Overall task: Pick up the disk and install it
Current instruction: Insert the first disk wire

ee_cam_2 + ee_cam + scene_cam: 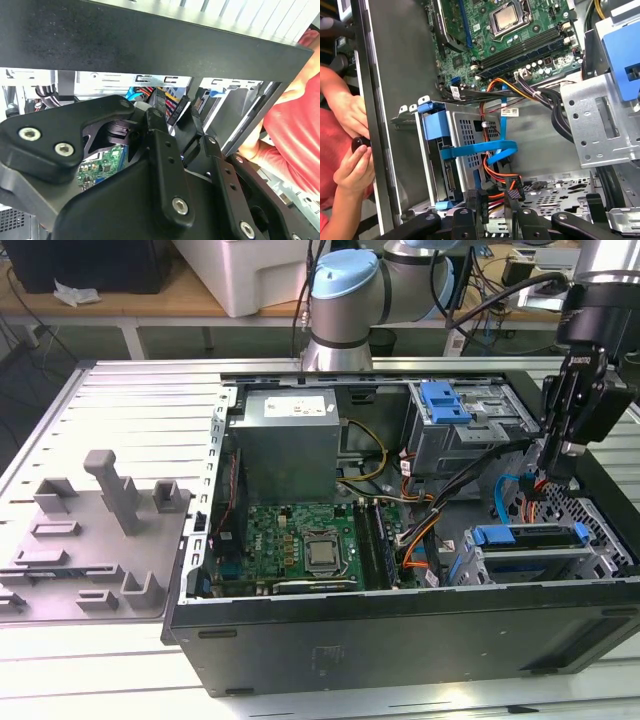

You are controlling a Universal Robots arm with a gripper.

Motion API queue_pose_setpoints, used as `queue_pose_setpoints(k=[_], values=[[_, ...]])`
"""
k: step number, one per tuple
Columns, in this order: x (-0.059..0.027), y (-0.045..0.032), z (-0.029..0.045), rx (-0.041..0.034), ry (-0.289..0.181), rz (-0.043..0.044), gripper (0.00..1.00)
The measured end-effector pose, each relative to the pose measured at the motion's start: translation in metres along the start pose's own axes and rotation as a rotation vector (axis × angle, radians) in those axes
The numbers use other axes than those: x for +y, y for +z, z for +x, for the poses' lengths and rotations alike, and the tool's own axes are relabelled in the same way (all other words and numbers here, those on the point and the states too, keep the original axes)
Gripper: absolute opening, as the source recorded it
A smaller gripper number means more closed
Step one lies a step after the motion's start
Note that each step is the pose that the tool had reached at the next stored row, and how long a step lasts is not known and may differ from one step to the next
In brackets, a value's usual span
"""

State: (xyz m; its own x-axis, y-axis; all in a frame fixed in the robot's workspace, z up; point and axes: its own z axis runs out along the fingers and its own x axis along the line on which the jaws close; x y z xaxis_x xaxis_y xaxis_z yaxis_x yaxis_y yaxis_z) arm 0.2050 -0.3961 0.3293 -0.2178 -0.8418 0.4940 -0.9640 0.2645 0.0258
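- Exterior view: an open case (400, 625) lies on its side on a slatted table (140, 400), and the arm (345, 300) reaches in from the far side.
- The gripper (545, 478) hangs inside the case at the exterior view's right end, just above the lower bay.
- The disk (530, 558) sits in that lower bay, with its blue rail across the top. It is in the corner nearest the exterior view's right.
- In the first wrist view the disk (437, 127) is seated in its cage. A blue cable (490, 148) loops out from its end face.
- In both wrist views the jaws stand a narrow gap apart and grip nothing.
- The gripper (495, 202) is just beside a black plug (514, 188) on orange and red wires; I cannot tell whether they touch.
- In the second wrist view the gripper (175, 106) points at the same plug (177, 114).
- A blue bracket (445, 400) tops the upper cage, well apart from the disk.
- The motherboard (300, 540) lies mid-case, below the grey power supply (290, 435).
- A person's hands (350, 150) rest at the case's outer wall and hold a small dark object (360, 144).
- A grey moulded tray (90, 530) lies on the table at the exterior view's left.
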Motion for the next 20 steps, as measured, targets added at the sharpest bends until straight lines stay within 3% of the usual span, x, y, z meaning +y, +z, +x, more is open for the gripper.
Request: queue_pose_setpoints(k=[14, 15, 17, 20], values=[[-0.0019, 0.0000, -0.0006, 0.0027, 0.003, -0.0050, 0.35], [-0.0019, 0.0000, -0.0006, 0.0028, 0.004, -0.0052, 0.34], [-0.0019, 0.0001, -0.0006, 0.0036, 0.005, -0.0058, 0.20], [-0.0019, 0.0001, -0.0006, 0.0052, 0.008, -0.0070, 0.17]])
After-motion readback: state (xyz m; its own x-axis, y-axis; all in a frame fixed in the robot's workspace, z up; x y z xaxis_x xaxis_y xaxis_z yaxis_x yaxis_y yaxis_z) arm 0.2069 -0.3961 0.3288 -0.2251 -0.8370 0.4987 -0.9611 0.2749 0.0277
